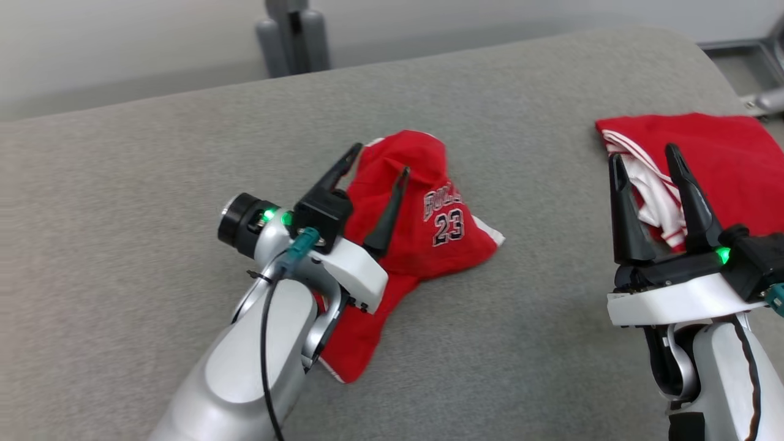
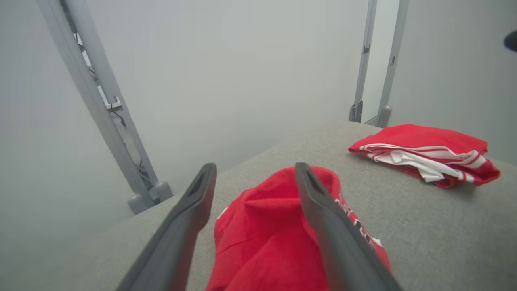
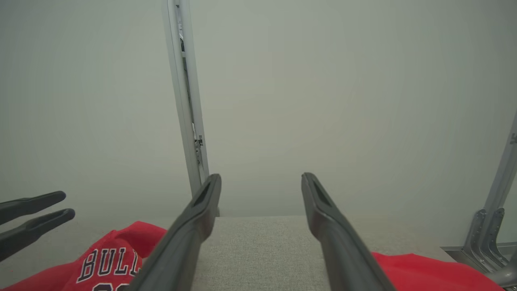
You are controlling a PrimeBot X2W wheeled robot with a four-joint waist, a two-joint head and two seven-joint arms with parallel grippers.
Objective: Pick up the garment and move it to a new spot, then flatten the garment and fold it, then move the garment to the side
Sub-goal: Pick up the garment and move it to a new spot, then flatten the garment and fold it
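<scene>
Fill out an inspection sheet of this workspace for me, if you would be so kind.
Surface: grey table, fabric-covered, carrying two garments.
Job's things: red jersey numbered 23, crumpled, mid-table.
Clutter: striped red garment, folded, at the right.
Pincers: left pincer open over the jersey, holding nothing; right pincer open, empty, by the folded garment.
Cables: black cable along the left forearm.
Surroundings: grey frame post, pale wall.

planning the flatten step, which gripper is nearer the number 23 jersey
Left. The left gripper hangs open over the jersey; the right gripper is apart, above the folded red garment.
</scene>
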